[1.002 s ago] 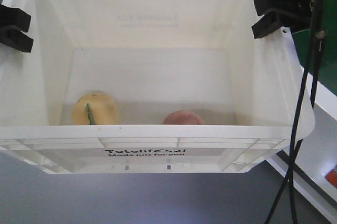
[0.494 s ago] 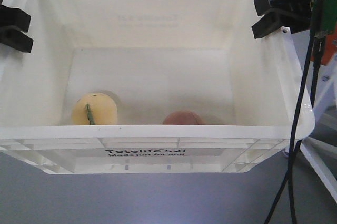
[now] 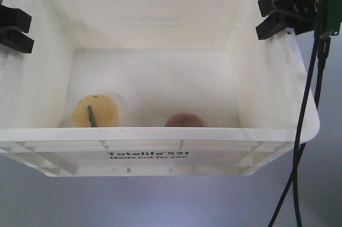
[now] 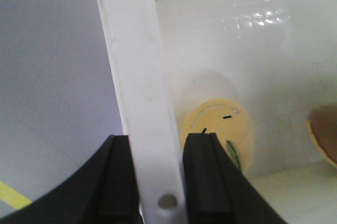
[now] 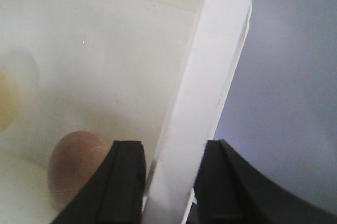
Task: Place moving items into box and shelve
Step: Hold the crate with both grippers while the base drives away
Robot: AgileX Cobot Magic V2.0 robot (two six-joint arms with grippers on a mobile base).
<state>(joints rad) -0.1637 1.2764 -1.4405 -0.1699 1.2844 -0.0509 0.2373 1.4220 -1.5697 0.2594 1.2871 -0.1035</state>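
Grey floor (image 3: 160, 205) below box (image 3: 160, 133), yellow toy (image 3: 97, 111) inside

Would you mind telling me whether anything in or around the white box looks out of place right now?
Nothing stands out. The yellow toy and the pink toy lie apart on the floor of the box, and the left tool and right tool each clamp a side wall.

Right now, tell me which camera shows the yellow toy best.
The left wrist view: the yellow toy appears close up, with its face marks and green stripe clear. The front view shows only its upper part above the box rim. The right wrist view catches a pale sliver at the left edge.
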